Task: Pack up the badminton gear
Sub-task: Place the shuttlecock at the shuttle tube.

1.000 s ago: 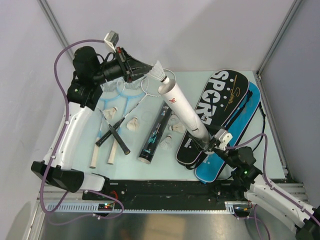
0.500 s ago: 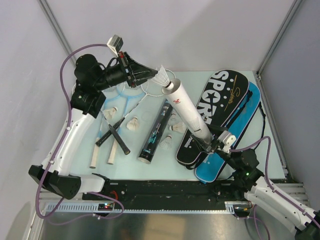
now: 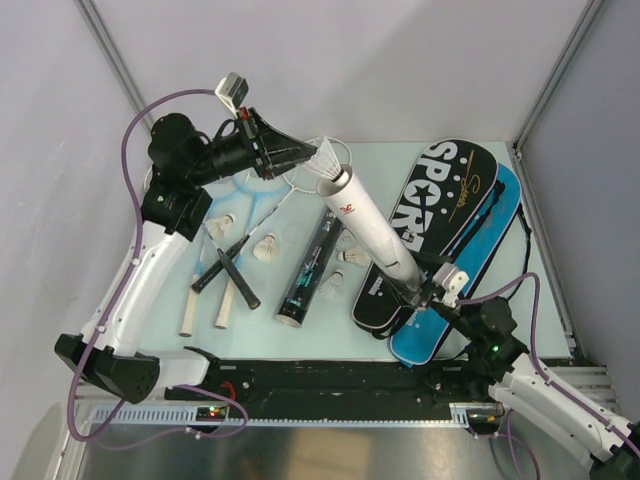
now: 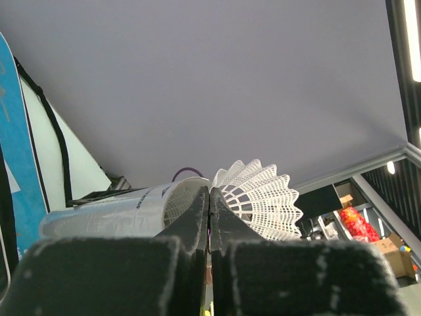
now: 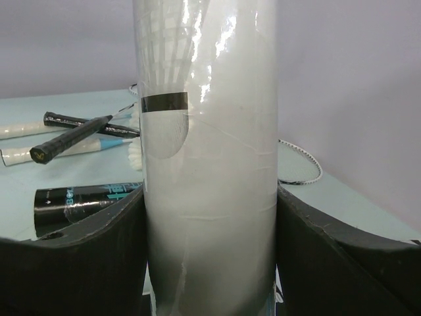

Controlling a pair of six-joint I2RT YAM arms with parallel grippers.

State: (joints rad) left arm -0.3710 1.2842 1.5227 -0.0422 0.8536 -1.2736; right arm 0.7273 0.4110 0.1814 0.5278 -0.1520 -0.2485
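A white tube [image 3: 372,228] stands tilted over the table, its open mouth up and to the left. My right gripper [image 3: 414,287] is shut on its lower end; in the right wrist view the tube [image 5: 207,164] fills the gap between both fingers [image 5: 99,253]. My left gripper [image 3: 303,154] is shut on the edge of a white shuttlecock [image 3: 326,158], held just at the tube's mouth. In the left wrist view the shuttlecock [image 4: 260,197] sits right of the tube's rim [image 4: 172,201]. Other shuttlecocks [image 3: 265,247] lie on the table.
A black tube [image 3: 310,265] lies mid-table. Rackets [image 3: 222,268] lie crossed at the left, their heads under my left arm. A black SPORT bag [image 3: 440,205] lies on a blue one [image 3: 478,255] at the right.
My left gripper has carried the shuttlecock slightly down and right, closer to the tube's mouth. The tube's top has shifted a little. Both grips stay as they were.
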